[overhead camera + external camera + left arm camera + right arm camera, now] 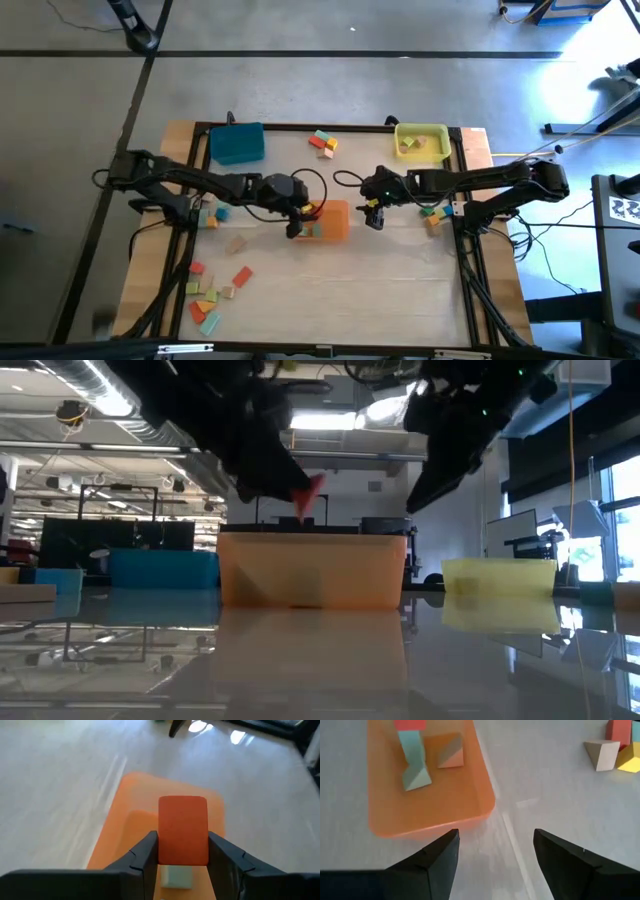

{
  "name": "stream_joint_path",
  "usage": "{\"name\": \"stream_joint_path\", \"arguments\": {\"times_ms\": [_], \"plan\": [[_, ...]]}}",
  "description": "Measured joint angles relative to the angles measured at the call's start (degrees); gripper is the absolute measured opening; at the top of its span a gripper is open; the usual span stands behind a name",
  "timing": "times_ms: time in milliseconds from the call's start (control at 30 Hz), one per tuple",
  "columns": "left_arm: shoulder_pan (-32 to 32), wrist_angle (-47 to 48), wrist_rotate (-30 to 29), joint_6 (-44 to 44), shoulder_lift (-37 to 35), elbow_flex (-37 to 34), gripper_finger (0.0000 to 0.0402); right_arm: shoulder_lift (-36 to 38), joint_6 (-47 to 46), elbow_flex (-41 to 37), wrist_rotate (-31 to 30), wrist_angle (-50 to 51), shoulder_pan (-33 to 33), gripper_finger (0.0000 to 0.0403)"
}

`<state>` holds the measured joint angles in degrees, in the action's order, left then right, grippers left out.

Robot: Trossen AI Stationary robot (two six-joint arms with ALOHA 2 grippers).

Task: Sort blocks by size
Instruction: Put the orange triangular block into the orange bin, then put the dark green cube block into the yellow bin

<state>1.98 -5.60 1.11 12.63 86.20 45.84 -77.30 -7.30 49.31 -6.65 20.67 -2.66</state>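
Note:
A red block (182,827) sits between the fingers of my left gripper (297,222), which is shut on it over the left part of the orange tray (335,222). In the low view the red block (311,491) hangs above the tray's rim (310,538). Inside the tray lie a light-blue block (413,756) and a tan-and-orange block (450,751). My right gripper (495,852) is open with nothing between its fingers, just off the tray's right side (374,214). My left gripper pinches the red block by its two opposite side faces (161,851) between its two fingers. The fingers (145,855) slant down from the table's left side. The block sticks out past the fingertips and hangs clear above the orange tray.
A blue tray (237,143) stands at the far left and a yellow tray (421,140) with blocks at the far right. Loose blocks lie at the far middle (322,142), near left (212,292), under the left arm (212,214) and by the right arm (435,214).

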Motion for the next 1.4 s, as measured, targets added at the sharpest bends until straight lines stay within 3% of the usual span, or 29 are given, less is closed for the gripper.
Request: {"name": "stream_joint_path", "arguments": {"times_ms": [233, 433, 600, 800, 1100, 1300, 1400], "plan": [[0.82, -3.24, -0.69, 1.45, 4.51, 0.00, 0.0130, -0.16, -0.08, -1.98, -0.31, -4.21, 0.00, 0.0253], [2.85, -2.19, -0.72, 1.96, 4.82, 0.00, 0.0190, -0.15, -0.08, -1.98, -0.29, -4.35, 0.00, 0.0253], [4.43, 2.69, 0.68, -0.04, 0.75, 0.58, 0.0230, -0.17, -0.04, -1.98, -0.33, -4.35, 0.00, 0.0253], [5.42, 9.01, -1.79, -5.73, -6.90, 0.79, 0.0235, -0.15, -2.51, -1.94, -1.27, -4.22, 0.00, 0.0253], [5.42, 4.42, -4.35, -11.28, -10.19, -4.16, 0.0231, 3.14, -14.04, 7.35, -4.90, 30.25, 0.00, 0.0253], [5.42, -0.10, -4.35, -12.64, -10.19, -6.55, 0.0232, 4.44, -30.14, 7.78, -5.42, 50.66, 0.00, 0.0253], [5.42, -0.30, -4.35, -13.10, -10.19, -6.75, 0.0232, 4.49, -33.21, 6.25, -3.69, 55.08, -0.21, 0.0253]]}}
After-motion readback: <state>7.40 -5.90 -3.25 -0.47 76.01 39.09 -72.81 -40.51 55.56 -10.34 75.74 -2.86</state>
